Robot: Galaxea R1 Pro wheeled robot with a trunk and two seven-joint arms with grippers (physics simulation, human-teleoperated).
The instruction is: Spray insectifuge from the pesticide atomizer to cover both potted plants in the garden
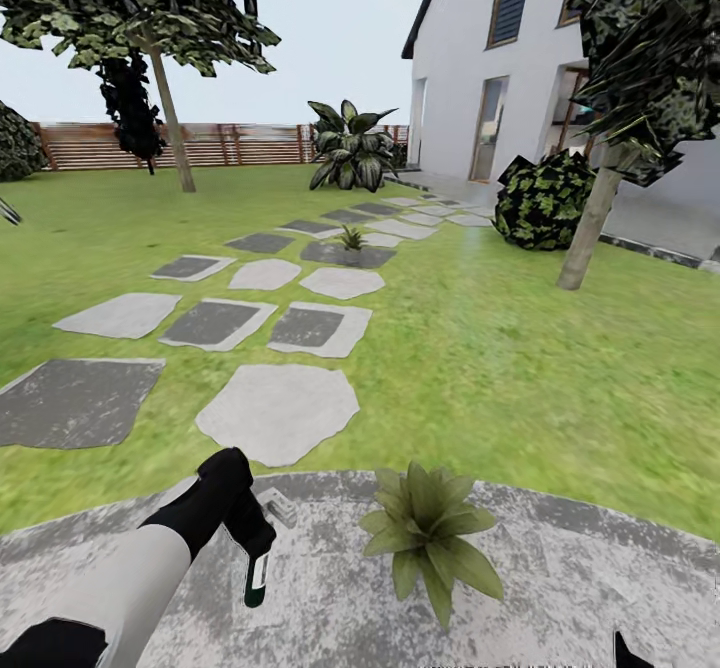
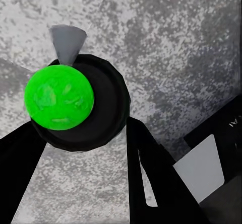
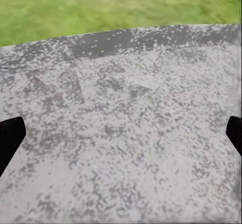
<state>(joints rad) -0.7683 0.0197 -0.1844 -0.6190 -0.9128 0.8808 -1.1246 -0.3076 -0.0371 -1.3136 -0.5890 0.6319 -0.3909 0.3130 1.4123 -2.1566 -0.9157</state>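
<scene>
1. The left gripper (image 1: pixel 250 538) is clamped on the pesticide atomizer (image 1: pixel 257 573), likely poised to spray the plant to its right.
2. The right gripper (image 3: pixel 121 133) hangs spread apart and empty over the patio (image 1: pixel 580 568).
3. One potted plant (image 1: pixel 430 533) sits near on the patio; the other potted plant (image 1: pixel 351 239) stands far along the stepping slabs (image 1: pixel 280 408).

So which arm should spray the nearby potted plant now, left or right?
Left. The left claw is shut on the pesticide atomizer, right beside the nearest potted plant on the patio. The right claw is open and empty over bare paving.
</scene>
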